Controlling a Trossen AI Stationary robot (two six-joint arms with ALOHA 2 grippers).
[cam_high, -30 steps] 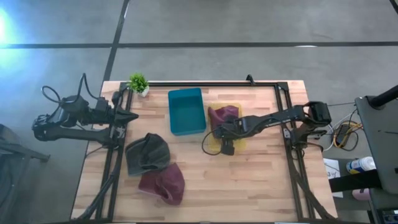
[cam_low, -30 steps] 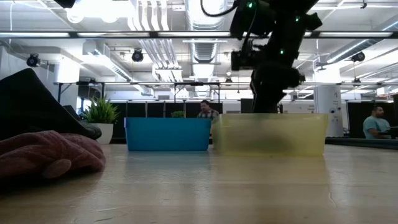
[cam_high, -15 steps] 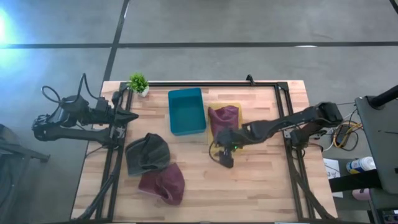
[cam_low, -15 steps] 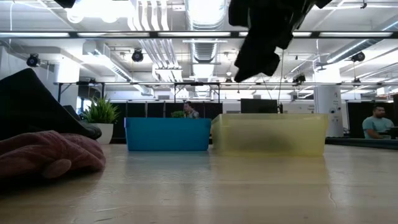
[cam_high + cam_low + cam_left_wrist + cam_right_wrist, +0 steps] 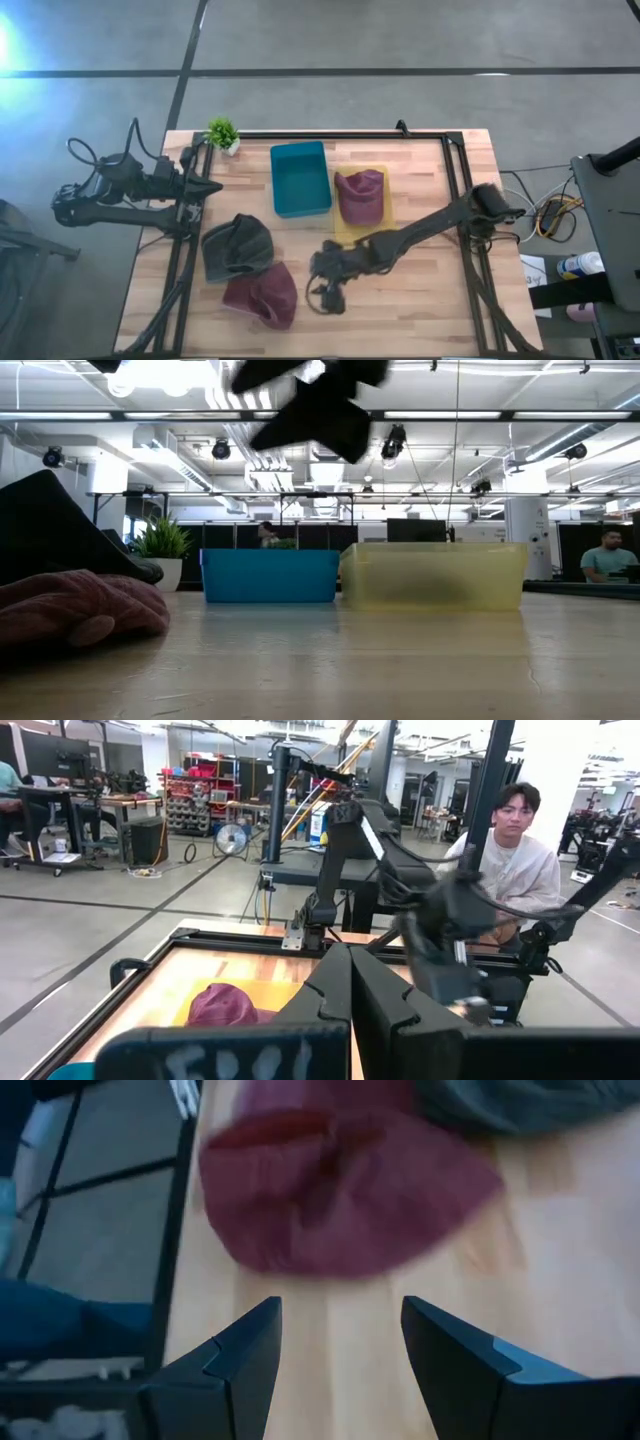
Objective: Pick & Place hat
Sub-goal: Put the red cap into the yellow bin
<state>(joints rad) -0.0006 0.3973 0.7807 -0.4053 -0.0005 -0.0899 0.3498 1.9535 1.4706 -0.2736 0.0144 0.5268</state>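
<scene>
A maroon hat (image 5: 262, 295) lies flat on the table near the front left, and a dark grey hat (image 5: 238, 247) lies just behind it, touching it. Another maroon hat (image 5: 360, 194) sits in the yellow bin (image 5: 385, 212). My right gripper (image 5: 328, 292) hangs open above the table, just right of the front maroon hat (image 5: 340, 1190), with nothing between its fingers (image 5: 250, 1355). It shows blurred at the top of the low view (image 5: 320, 400). My left gripper (image 5: 207, 187) waits shut at the table's left edge (image 5: 350, 982).
A blue bin (image 5: 300, 178) stands left of the yellow bin at the back middle. A small potted plant (image 5: 222, 132) is at the far left corner. Black frame rails (image 5: 180, 260) run along both sides. Bare wood lies at the front right. A person (image 5: 515, 850) sits beyond the table.
My right gripper has swung from over the yellow bin toward the table's near left, ending beside the front maroon hat, and has stayed open. The arm has stretched out across the table. The hats have not moved.
</scene>
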